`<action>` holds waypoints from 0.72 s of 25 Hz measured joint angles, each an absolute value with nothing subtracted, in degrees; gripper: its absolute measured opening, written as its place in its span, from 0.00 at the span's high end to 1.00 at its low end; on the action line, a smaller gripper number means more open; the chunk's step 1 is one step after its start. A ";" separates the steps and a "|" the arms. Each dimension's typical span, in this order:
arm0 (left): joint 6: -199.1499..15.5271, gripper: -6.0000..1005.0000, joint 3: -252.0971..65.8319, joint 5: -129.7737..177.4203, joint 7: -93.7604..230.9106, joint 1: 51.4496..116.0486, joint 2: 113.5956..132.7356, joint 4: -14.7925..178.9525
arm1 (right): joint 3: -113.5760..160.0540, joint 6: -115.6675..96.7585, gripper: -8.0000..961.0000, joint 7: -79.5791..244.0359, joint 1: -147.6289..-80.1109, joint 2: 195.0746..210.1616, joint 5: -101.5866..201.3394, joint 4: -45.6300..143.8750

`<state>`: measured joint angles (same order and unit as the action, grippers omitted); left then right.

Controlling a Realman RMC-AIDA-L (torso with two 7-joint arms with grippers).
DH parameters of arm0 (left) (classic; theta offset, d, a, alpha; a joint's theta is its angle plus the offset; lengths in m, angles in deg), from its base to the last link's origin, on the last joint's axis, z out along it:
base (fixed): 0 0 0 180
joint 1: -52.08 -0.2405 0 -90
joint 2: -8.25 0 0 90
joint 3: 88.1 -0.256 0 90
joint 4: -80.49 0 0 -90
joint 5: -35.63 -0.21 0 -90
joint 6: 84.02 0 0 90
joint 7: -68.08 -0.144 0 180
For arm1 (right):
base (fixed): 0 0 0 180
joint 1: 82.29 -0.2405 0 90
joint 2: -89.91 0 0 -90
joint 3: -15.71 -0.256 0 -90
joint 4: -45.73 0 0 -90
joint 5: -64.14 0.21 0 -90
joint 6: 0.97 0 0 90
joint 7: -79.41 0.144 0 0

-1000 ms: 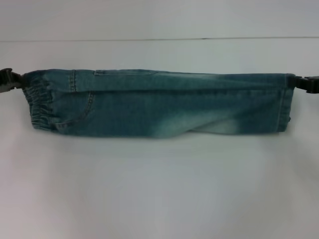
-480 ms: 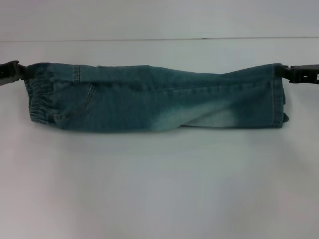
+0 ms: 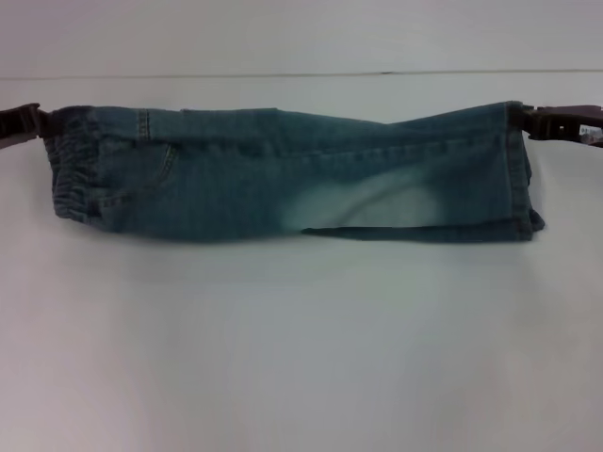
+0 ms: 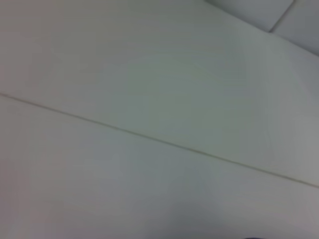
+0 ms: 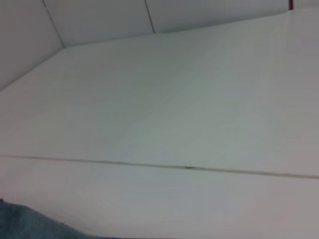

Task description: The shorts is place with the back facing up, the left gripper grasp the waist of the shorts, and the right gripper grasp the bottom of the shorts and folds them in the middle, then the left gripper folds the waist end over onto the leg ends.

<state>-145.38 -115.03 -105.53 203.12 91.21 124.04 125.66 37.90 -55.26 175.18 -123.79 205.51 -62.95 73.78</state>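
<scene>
Shorts (image 3: 292, 179), folded lengthwise, hang stretched between two grippers above a white table (image 3: 301, 348). Left gripper (image 3: 36, 122) is clamped on the waist (image 3: 73, 174); right gripper (image 3: 529, 120) on the leg ends (image 3: 518, 169). Both have moved forward over the last second, so the middle fold looks done. A plain pale wall (image 3: 301, 33) stands behind.

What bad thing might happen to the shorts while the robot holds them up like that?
The shorts hang stretched between the left gripper at the waist and the right gripper at the leg hems.
1. Each gripper seems to hold only a top corner, so a corner might slip out and that end would drop.
2. The top edge sags in the middle and the layers look uneven near the hems, so the fold may land crooked.
</scene>
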 joint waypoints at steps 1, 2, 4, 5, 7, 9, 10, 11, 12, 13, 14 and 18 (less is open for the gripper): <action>-145.17 0.93 -115.04 -105.37 203.09 91.19 124.08 125.66 | 37.99 -55.10 0.97 174.87 -123.78 205.63 -62.46 73.64; -144.79 0.93 -115.04 -105.17 203.04 91.12 124.14 125.66 | 38.11 -54.92 0.97 174.67 -123.79 205.70 -62.09 73.50; -144.00 0.93 -115.12 -105.06 202.99 91.10 124.28 125.40 | 38.78 -53.79 0.97 174.53 -124.05 205.73 -61.84 72.88; -143.63 0.93 -115.27 -105.05 202.98 91.12 124.33 125.13 | 39.35 -52.96 0.97 174.53 -124.23 205.74 -61.84 72.51; -142.81 0.93 -115.73 -105.04 202.94 91.20 124.35 124.71 | 40.77 -51.45 0.96 174.52 -124.65 205.84 -61.83 71.82; -141.84 0.93 -116.71 -105.03 202.93 91.21 124.40 124.28 | 42.35 -50.02 0.95 174.65 -124.95 206.12 -61.84 71.29; -141.42 0.93 -117.14 -105.02 202.93 91.21 124.44 124.08 | 43.19 -49.36 0.94 174.81 -125.04 206.26 -61.86 71.06; -141.42 0.93 -117.14 -105.02 202.93 91.21 124.44 124.08 | 43.99 -48.81 0.94 175.01 -125.06 206.41 -61.88 70.87; -141.42 0.93 -117.14 -105.02 202.93 91.21 124.44 124.08 | 44.64 -48.53 0.93 175.16 -125.07 206.51 -61.89 70.80; -140.62 0.92 -117.97 -105.00 202.87 91.21 124.50 123.65 | 45.35 -48.20 0.93 175.32 -125.08 206.58 -61.89 70.79; -140.52 0.92 -118.11 -104.97 202.80 91.21 124.51 123.60 | 45.67 -48.27 0.92 175.37 -125.09 206.63 -61.88 70.78; -141.00 0.92 -118.18 -103.63 201.79 91.32 124.52 123.83 | 46.32 -48.53 0.90 176.41 -125.10 206.67 -61.89 70.79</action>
<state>-141.00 -118.18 -103.63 201.79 91.32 124.52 123.83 46.32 -48.53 176.41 -125.10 206.67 -61.89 70.79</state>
